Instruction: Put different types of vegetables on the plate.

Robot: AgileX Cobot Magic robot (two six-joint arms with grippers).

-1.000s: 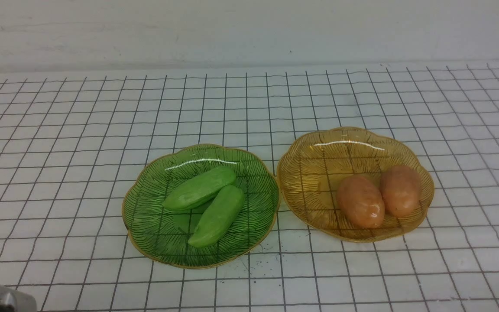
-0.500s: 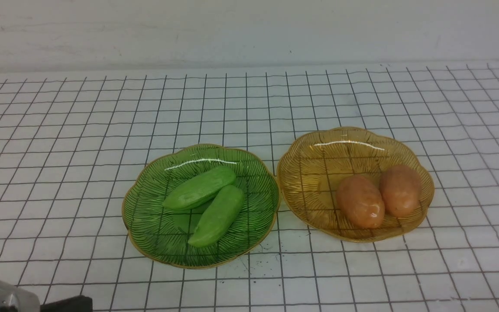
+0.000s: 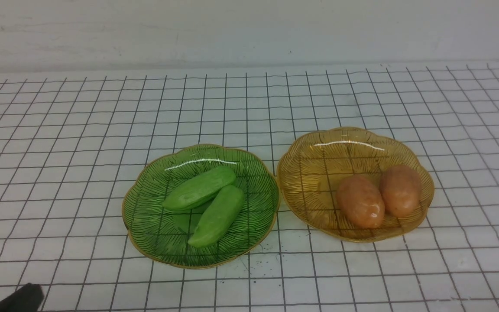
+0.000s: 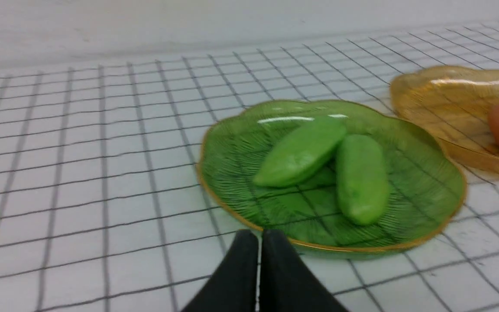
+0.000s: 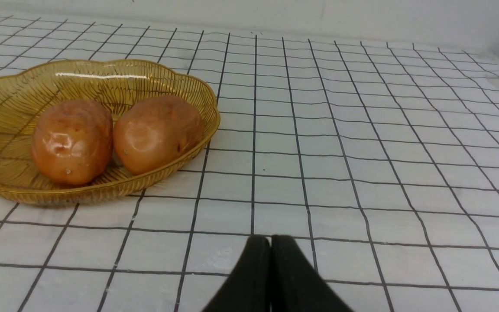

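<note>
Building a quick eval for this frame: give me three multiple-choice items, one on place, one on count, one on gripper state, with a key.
1. Where do the two light-green elongated gourd pieces lie?
A. On the bare checked tablecloth
B. In the green ribbed glass dish
C. In the amber ribbed glass dish

2. How many shiny orange-brown oval potatoes are in the amber ribbed glass dish?
A. One
B. Two
C. Three

3. How does the left gripper stand?
A. Shut, holding nothing
B. Wide open
C. Shut on a gourd piece

Key:
1 B: both pieces rest inside the green ribbed glass dish, one leaning on the other.
2 B: two potatoes sit side by side, toward that dish's right side in the front view.
3 A: the left wrist view shows its black fingers pressed together just short of the green dish's rim, with nothing between them.
</note>
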